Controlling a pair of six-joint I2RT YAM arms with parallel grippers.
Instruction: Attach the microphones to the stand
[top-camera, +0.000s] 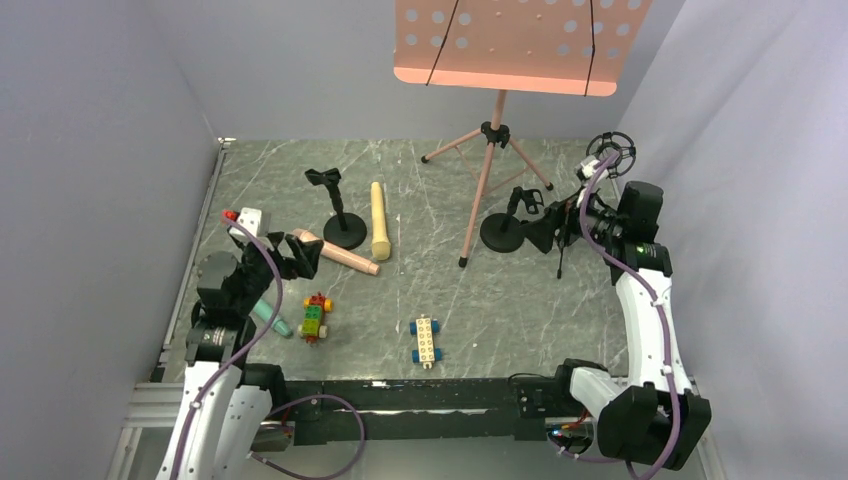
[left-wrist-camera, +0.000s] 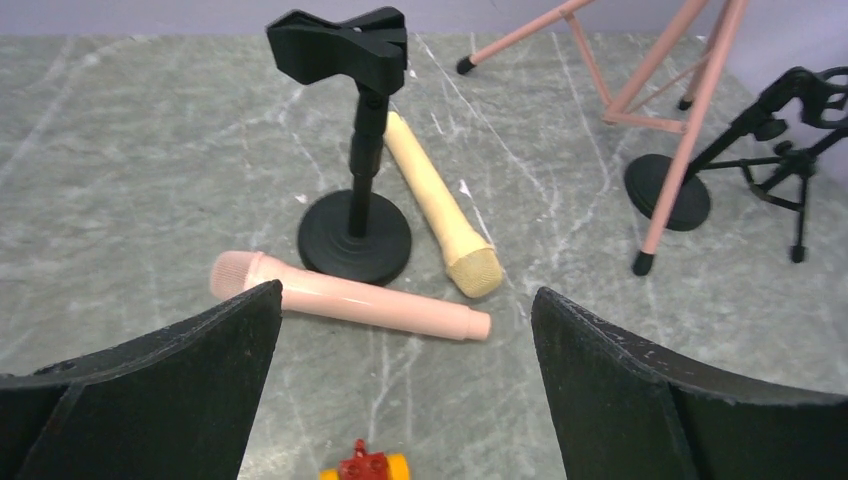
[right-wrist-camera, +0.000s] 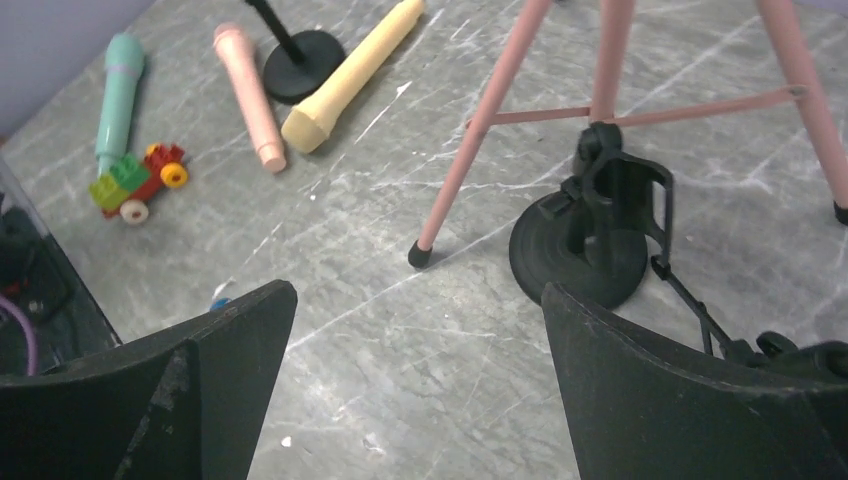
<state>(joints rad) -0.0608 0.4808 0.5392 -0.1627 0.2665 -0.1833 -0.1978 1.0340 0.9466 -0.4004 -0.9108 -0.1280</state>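
left gripper (top-camera: 303, 255) and right gripper (top-camera: 536, 234) agape, three mics lying flat

black fingers (left-wrist-camera: 170, 400) fill the lower corners of the left wrist view, spread far apart with nothing between them. just past them the pink mic (left-wrist-camera: 350, 300) lies flat on the table (top-camera: 520, 300), head to the left, running across just in front of the round base of the left stand (left-wrist-camera: 358, 170). that stand is upright, its black clip at the top. the yellow mic (left-wrist-camera: 440, 205) lies beside the same base on its right, its head towards the arms and close to the pink mic's tail end.

on the right wrist view the fingers (right-wrist-camera: 660, 390) are just as wide apart and hold nothing. the right stand (right-wrist-camera: 600, 230) is upright on its disc base just beyond them, beside one foot of the pink music stand (top-camera: 490, 160). a small black tripod (left-wrist-camera: 795, 150) with a ring on top stands near the right stand, towards the right wall.

the teal mic (right-wrist-camera: 118, 95) lies at the left side of the table, near the left arm, its narrow end reaching the brick car (top-camera: 316, 317). from above, that arm hides part of it. a blue car (top-camera: 426, 340) sits apart, nearer the middle of the front edge.
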